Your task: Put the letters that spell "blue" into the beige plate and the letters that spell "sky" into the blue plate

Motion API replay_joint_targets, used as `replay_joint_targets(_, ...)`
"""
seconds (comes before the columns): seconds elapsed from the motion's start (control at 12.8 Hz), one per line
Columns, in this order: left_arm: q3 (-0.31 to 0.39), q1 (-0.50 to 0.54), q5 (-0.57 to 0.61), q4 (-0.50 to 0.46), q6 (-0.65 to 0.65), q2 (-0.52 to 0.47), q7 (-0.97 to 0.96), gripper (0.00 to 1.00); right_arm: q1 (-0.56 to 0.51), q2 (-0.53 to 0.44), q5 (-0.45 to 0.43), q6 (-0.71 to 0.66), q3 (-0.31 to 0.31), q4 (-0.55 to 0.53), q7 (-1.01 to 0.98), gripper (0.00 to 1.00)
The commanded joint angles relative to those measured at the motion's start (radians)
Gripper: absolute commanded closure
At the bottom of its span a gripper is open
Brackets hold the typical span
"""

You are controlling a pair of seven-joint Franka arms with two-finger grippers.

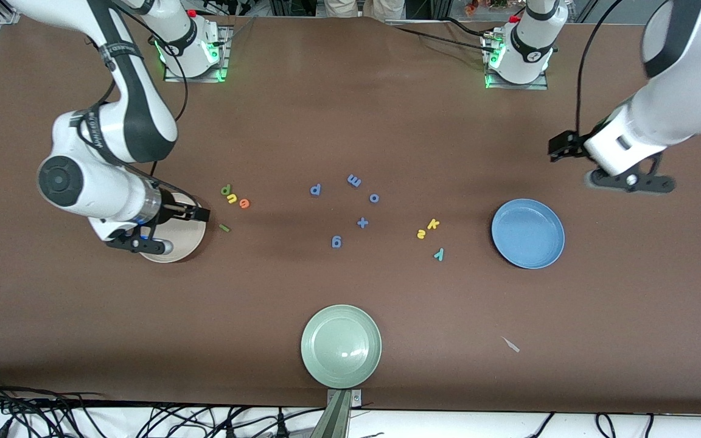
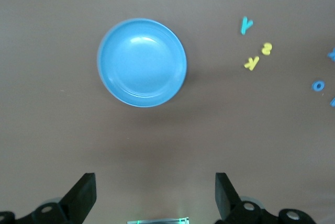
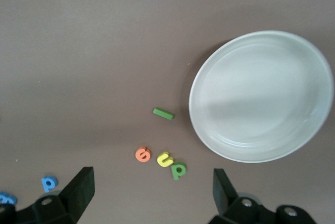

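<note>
step: starting first pick | right hand released, hovering over beige plate; b, u, e, l lying just beside | left hand released, moving near blue plate; s, k, y close together | tip: descending straight, pinching one letter only

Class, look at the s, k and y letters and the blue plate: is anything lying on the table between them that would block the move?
Nothing visible does. The yellow k, yellow s and teal y lie beside the blue plate, toward the right arm's end from it, with only bare table between. The blue letters and plus sign lie farther toward that end.
</note>
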Motion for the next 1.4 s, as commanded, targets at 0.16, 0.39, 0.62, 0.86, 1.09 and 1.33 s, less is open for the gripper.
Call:
replay_joint_targets(0.16,-0.035,-0.062,-0.02,0.028,0.099,0.226,-0.015,0.0,-0.016,-0.089,-0.016,0.25,0.067,-0.293,0.076,0.0)
replay_joint_targets(0.39,-0.035,-0.114,-0.023,0.028,0.304,0.352,-0.015,0.0,-0.013,-0.092,-0.02,0.421,0.069,-0.442,0.077,0.0)
replay_joint_targets(0.62,-0.035,-0.148,-0.017,0.028,0.54,0.468,-0.014,0.0,-0.013,-0.094,-0.02,0.499,0.075,-0.525,0.077,0.0)
replay_joint_targets(0.86,-0.034,-0.194,-0.01,0.027,0.723,0.53,-0.014,0.0,-0.013,-0.132,-0.02,0.516,0.095,-0.595,0.079,0.0)
replay_joint_targets(1.09,-0.027,-0.196,-0.006,0.027,0.844,0.591,0.003,0.0,-0.014,-0.146,-0.02,0.57,0.097,-0.651,0.076,0.0)
replay_joint_targets(1.33,-0.026,-0.199,0.013,0.025,0.858,0.628,-0.005,0.01,-0.014,-0.109,-0.035,0.63,0.095,-0.66,0.053,0.0)
